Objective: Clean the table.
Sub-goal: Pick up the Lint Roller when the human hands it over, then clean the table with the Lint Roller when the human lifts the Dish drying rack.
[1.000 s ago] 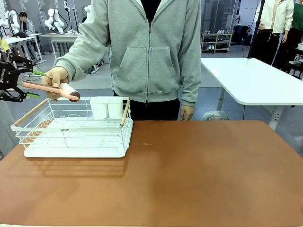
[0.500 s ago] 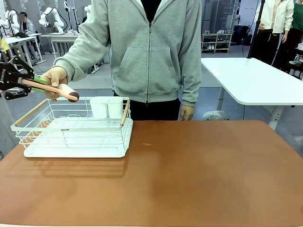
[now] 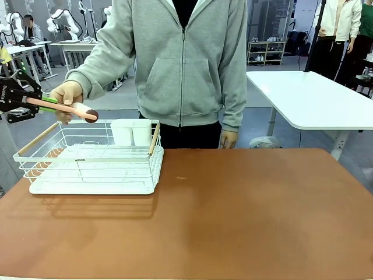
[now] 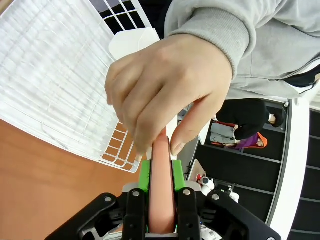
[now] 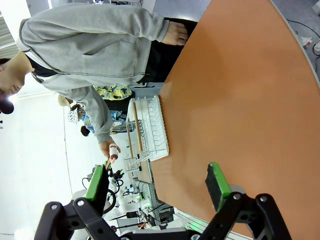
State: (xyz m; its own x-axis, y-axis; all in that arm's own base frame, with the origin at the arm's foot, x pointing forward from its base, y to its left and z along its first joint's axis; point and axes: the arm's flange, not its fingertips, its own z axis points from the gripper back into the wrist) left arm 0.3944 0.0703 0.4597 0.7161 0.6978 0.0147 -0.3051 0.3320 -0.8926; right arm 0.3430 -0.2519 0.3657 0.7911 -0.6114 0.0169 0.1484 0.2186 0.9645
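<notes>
The left claw (image 3: 45,100) is up in the air at the left side, lying level, its two fingers (image 4: 144,172) squeezed shut on a pink handle (image 4: 162,200). The right claw (image 5: 156,182) holds its fingers spread wide apart

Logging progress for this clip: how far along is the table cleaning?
Done: the robot's left hand is shut on the handle of the pink roller. In hand: the handover, since the person's hand grips it too, above the white rack. Left: all the cleaning of the table; a small speck sits on it, and the right hand is open, holding nothing.
</notes>
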